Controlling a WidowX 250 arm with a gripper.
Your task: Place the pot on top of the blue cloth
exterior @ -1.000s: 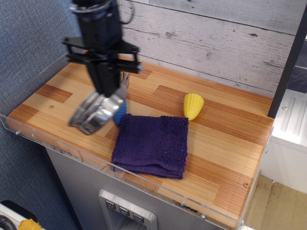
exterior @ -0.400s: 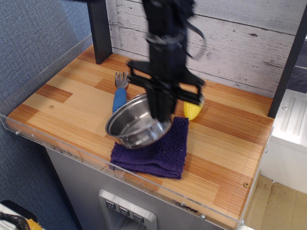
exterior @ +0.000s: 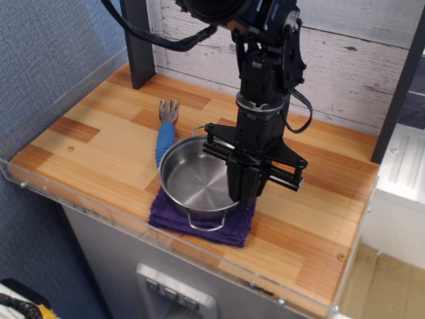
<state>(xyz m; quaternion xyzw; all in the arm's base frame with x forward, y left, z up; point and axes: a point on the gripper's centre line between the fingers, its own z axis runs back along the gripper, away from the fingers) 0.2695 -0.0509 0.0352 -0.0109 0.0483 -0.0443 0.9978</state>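
Nearest me, the blue cloth (exterior: 229, 229) shows only as a fringe at the counter (exterior: 86, 153) front. The stainless saucepan (exterior: 196, 183) sits upright on it, wire handles at six and twelve o'clock. My claw (exterior: 242, 189) is narrow, pinching the pan's rim at three o'clock. I judge release comes next. Beyond, at eleven o'clock, lies a blue-handled fork (exterior: 165, 129).

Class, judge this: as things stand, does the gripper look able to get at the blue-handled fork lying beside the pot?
Probably yes. The fork lies uncovered on the wood left of the pot; nothing sits on it. The gripper is at the pot's right rim, so it would have to lift over first.
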